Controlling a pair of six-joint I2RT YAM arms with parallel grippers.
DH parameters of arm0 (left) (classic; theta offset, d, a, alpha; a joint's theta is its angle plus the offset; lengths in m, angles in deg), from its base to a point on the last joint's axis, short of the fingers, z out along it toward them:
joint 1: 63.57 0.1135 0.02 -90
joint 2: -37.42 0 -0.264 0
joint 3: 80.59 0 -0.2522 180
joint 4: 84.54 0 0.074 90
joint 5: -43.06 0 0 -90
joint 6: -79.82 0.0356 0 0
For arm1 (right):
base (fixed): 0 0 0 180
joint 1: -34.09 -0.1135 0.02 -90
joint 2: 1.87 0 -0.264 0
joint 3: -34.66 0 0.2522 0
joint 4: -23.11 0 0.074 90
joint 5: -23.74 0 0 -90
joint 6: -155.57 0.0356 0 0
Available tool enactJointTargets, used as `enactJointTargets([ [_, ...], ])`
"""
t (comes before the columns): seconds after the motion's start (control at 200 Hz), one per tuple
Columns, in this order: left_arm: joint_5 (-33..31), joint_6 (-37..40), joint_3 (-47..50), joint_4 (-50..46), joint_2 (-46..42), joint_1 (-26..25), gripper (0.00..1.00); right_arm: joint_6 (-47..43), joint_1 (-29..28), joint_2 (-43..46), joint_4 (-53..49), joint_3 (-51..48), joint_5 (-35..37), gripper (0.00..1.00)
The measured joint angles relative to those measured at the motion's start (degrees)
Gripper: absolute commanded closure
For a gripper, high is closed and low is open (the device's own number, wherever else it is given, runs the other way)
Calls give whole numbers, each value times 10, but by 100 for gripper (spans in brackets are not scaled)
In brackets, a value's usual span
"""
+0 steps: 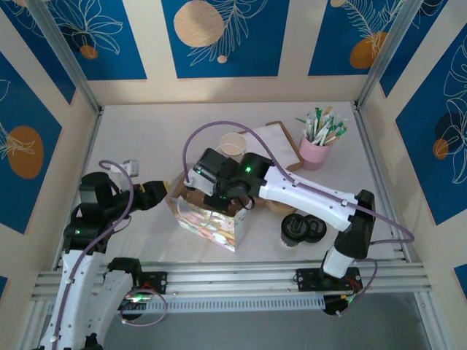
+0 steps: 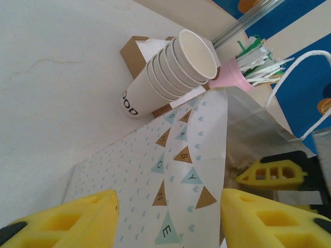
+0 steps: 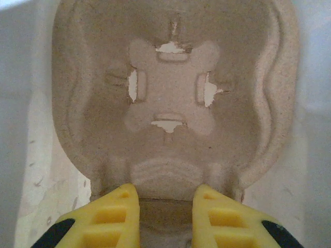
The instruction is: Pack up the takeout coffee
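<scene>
Coffee first: the small takeout cup with the round black plastic lid (image 1: 295, 227) stands on the white table (image 1: 146, 138), outside the bag and well apart from both of your grippers. It is back behind your right gripper (image 3: 164, 195), close beside the forearm of that arm. A second round black lid (image 1: 316, 230) is just beside the cup or touching it, I cannot tell which. Your right gripper is pinching the near edge of the beige moulded-pulp cup carrier (image 3: 168, 93): the two yellow fingers (image 3: 111, 219) are pressed on the rim from both sides, and the cup hole with its four small flaps lies straight ahead of the fingertips. Pale walls of the patterned paper gift bag (image 1: 208, 222) rise to the left and to the right of this gripper, so the carrier is held inside the bag. Your left gripper (image 2: 168, 199) is part open at the side wall of the bag, the one printed with small hearts and a line of triangle flags, with one yellow finger on each side of the paper. Ahead of the left gripper, beyond the bag, is the stack of white paper cups (image 2: 176, 70) with black lettering. The pink cup (image 2: 232, 77) full of green and white sticks and straws is just to the right of the stack.
</scene>
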Motion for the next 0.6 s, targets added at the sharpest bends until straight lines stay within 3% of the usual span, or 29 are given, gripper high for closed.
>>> enactJointTargets([
  [0.6, 14, -17, 9, 17, -15, -4, 46, 0, 23, -55, -29, 10, -31, 92],
])
